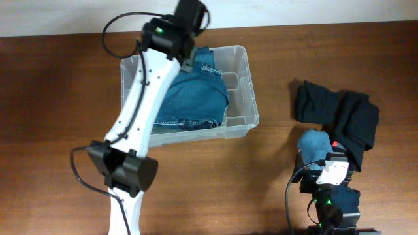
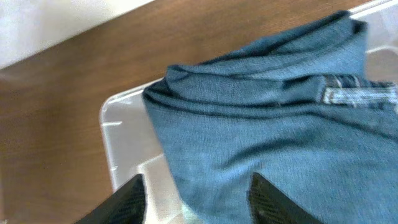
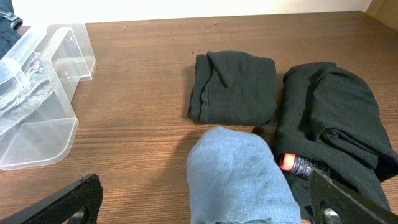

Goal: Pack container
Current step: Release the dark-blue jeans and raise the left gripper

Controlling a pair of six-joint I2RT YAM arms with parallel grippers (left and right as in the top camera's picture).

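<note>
Left gripper (image 2: 198,199), fingers spread and empty, hangs over the container (image 1: 250,78) at the far middle of the table (image 1: 52,98), judged light, stiff yet slick-walled, best taken by its rolled rim; folded denim (image 1: 196,98) lies inside, dark garments (image 1: 356,124) well apart by the wide-open right gripper (image 3: 211,208).

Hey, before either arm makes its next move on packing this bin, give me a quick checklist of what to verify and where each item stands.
1. The left gripper is open and empty above the jeans: ok.
2. The jeans lie inside the container: ok.
3. Room left in the container: ok, its narrow side section looks bare.
4. The right gripper is open, nothing held: ok.
5. Everything packed: not ok; the light blue cloth, folded black garment and larger black garment lie on the table.
6. What the red-tipped item beside the cloth is: cannot tell.
</note>
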